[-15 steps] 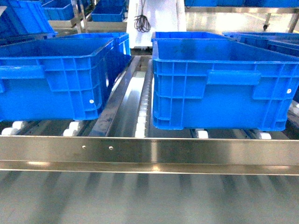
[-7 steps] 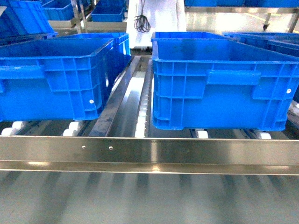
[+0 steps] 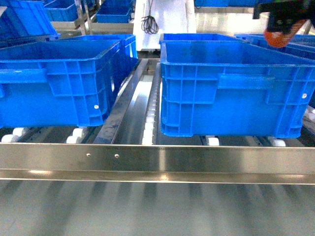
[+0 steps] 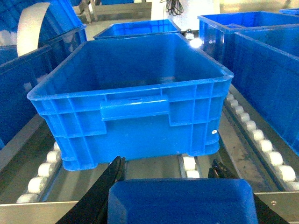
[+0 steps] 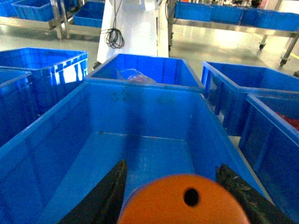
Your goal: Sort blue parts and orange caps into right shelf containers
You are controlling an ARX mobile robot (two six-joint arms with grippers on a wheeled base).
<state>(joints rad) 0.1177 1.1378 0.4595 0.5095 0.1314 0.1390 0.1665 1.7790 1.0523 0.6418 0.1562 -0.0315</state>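
Observation:
In the left wrist view a blue part [image 4: 182, 203] sits between the black fingers of my left gripper [image 4: 168, 164], which is shut on it in front of an empty blue crate [image 4: 135, 107]. My right gripper [image 5: 173, 165] is opening around an orange cap [image 5: 182, 203] with a small hole in its flat top, above the near end of another empty crate [image 5: 46, 154]. From the head camera the right gripper [image 3: 280, 22] and the orange cap [image 3: 278, 38] show at the top right, over the right crate [image 3: 231, 88]. The left gripper is out of the head view.
A steel rail [image 3: 157, 160] runs across the shelf front, with white rollers [image 3: 147, 132] behind it. The left crate [image 3: 54, 78] stands beside the right one, with a gap between them. More blue crates [image 5: 252, 88] stand behind and to the right.
The right gripper with the orange cap has come into the head view at the top right, above the right crate. The crates have not moved.

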